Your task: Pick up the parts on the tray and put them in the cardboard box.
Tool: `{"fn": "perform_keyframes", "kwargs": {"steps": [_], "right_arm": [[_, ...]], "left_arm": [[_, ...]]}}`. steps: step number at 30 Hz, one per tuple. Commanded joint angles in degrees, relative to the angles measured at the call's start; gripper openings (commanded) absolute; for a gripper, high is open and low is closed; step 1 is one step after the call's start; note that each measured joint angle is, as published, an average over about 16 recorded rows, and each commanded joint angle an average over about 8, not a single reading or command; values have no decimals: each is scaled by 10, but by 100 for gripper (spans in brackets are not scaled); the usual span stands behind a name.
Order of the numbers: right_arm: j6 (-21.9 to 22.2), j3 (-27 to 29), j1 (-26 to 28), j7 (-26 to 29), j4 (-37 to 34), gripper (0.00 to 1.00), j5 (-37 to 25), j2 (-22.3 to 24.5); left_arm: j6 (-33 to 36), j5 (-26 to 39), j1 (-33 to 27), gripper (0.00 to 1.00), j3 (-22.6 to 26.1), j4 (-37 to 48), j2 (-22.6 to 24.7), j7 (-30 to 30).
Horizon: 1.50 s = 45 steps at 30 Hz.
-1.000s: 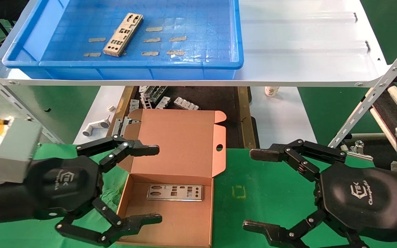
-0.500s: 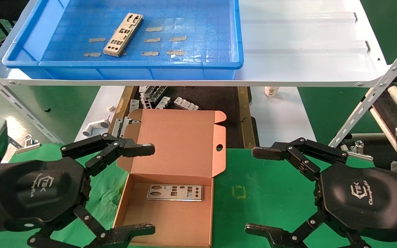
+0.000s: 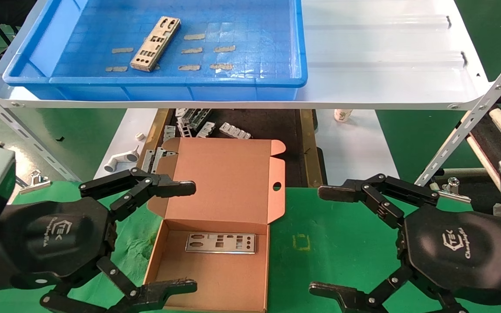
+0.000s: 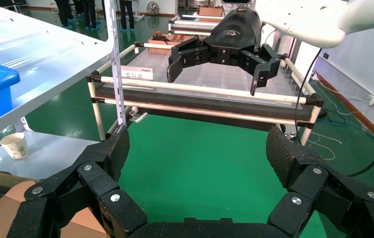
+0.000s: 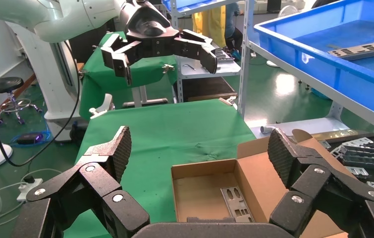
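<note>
A white shelf (image 3: pixel 376 65) is carrying the tray (image 3: pixel 155 84); the green table (image 3: pixel 328 243) is bearing the box (image 3: pixel 215 261).

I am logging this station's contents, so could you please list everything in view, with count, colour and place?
Tray: one, blue, on the white shelf.
Parts: two, silver-grey; one in the tray, one in the cardboard box.
Tape strips: several, beige, on the tray floor.
Cardboard box: one, brown, open, on the green table.
Brackets: a heap, grey, behind the box.
Paper cup: one, white, under the shelf.
Left gripper: black, open, beside the box.
Right gripper: black, open, over the table.
</note>
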Motion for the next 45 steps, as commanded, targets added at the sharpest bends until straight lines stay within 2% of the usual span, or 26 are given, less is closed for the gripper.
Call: {"fn": "perform_keyframes", "kwargs": {"steps": [1, 45], "right_arm": [[0, 0, 0, 0, 0, 100, 0, 0], [0, 0, 0, 0, 0, 100, 0, 0]], "left_arm": [[0, 1, 0, 100, 0, 1, 0, 0], [1, 3, -2, 100, 3, 3, 1, 2]]}}
